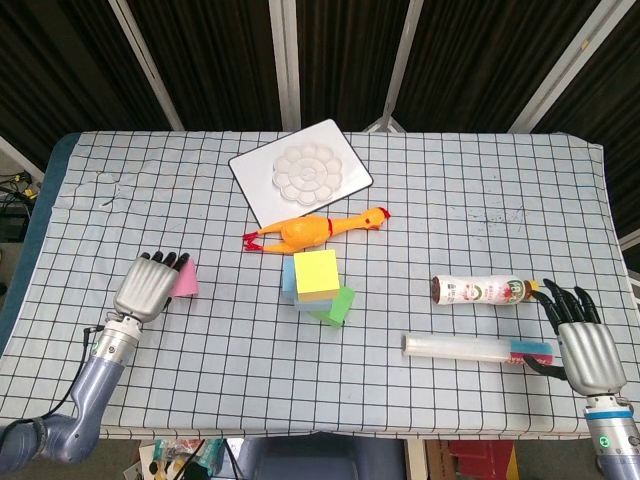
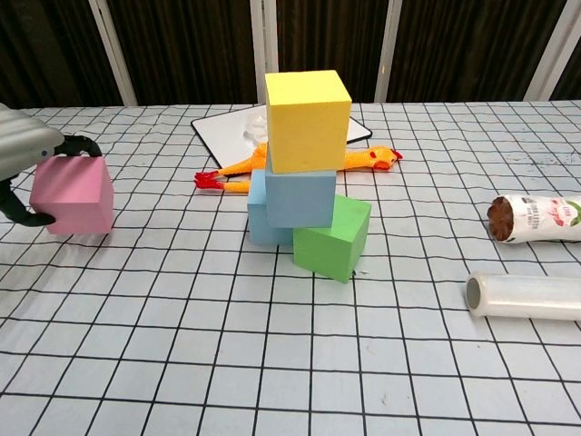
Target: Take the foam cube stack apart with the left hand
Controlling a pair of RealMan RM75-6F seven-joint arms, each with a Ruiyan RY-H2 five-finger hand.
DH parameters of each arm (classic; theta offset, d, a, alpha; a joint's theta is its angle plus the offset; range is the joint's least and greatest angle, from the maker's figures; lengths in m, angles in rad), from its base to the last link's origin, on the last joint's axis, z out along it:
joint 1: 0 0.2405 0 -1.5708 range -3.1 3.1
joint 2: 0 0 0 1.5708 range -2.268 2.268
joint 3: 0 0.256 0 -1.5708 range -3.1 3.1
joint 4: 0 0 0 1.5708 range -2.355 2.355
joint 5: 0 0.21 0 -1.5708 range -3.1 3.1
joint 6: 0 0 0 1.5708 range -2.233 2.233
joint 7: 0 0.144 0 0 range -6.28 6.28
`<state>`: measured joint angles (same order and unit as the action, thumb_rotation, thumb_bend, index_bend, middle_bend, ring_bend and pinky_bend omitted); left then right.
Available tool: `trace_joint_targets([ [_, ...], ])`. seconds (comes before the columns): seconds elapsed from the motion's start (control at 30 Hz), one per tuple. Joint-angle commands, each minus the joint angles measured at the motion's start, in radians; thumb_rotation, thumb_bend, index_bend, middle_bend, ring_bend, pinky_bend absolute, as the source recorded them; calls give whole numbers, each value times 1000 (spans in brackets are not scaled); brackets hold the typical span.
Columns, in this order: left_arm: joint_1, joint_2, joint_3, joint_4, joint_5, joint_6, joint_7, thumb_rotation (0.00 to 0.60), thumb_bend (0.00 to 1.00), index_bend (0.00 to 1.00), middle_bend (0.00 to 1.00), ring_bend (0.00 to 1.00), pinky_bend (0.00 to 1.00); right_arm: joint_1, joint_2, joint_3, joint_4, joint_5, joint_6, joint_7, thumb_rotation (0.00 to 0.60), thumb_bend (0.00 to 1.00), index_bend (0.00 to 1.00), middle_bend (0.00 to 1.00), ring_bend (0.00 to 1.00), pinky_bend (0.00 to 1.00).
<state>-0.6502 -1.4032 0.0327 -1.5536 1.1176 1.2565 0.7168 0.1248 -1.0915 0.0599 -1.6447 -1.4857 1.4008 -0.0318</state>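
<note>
We see the left hand [image 1: 150, 287] at the left side of the checked table [image 1: 150, 190], its fingers curled over the top of a pink foam cube [image 2: 74, 194] with the thumb under its near edge, so it holds that cube well apart from the rest. The remaining foam cube stack [image 2: 304, 173] stands near the table's middle: a yellow cube [image 2: 308, 120] sits on top of a blue cube [image 2: 300, 197], with another blue block partly hidden behind and a green cube [image 2: 332, 238] leaning tilted against the lower right. The cubes look matte and soft-edged. Just behind the stack lies a rubber chicken [image 1: 310, 228]. The right hand [image 1: 582, 340] hovers at the table's right edge, fingers spread, holding nothing.
</note>
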Motion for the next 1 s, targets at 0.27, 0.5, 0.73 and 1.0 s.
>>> trace_joint_targets([
  [0.27, -46, 109, -28, -72, -151, -315, -156, 600, 106, 13, 88, 54, 227, 1, -1, 3, 1, 8, -1, -1, 600, 26, 179, 67, 134, 37],
  [0.5, -145, 249, -60, -292, -382, -319, -11, 600, 24, 0, 0, 0, 189, 7, -5, 0, -1, 11, -14, -16, 600, 27, 179, 67, 134, 37],
  [0.73, -130, 221, -137, -336, -205, -193, -104, 600, 15, 0, 0, 0, 174, 9, -9, -1, -3, 12, -15, -30, 600, 27, 179, 67, 134, 37],
  [1.0, -125, 74, -145, -231, -41, -110, -131, 600, 0, 0, 0, 0, 148, 9, -6, -1, -4, 18, -18, -24, 600, 26, 179, 67, 134, 37],
])
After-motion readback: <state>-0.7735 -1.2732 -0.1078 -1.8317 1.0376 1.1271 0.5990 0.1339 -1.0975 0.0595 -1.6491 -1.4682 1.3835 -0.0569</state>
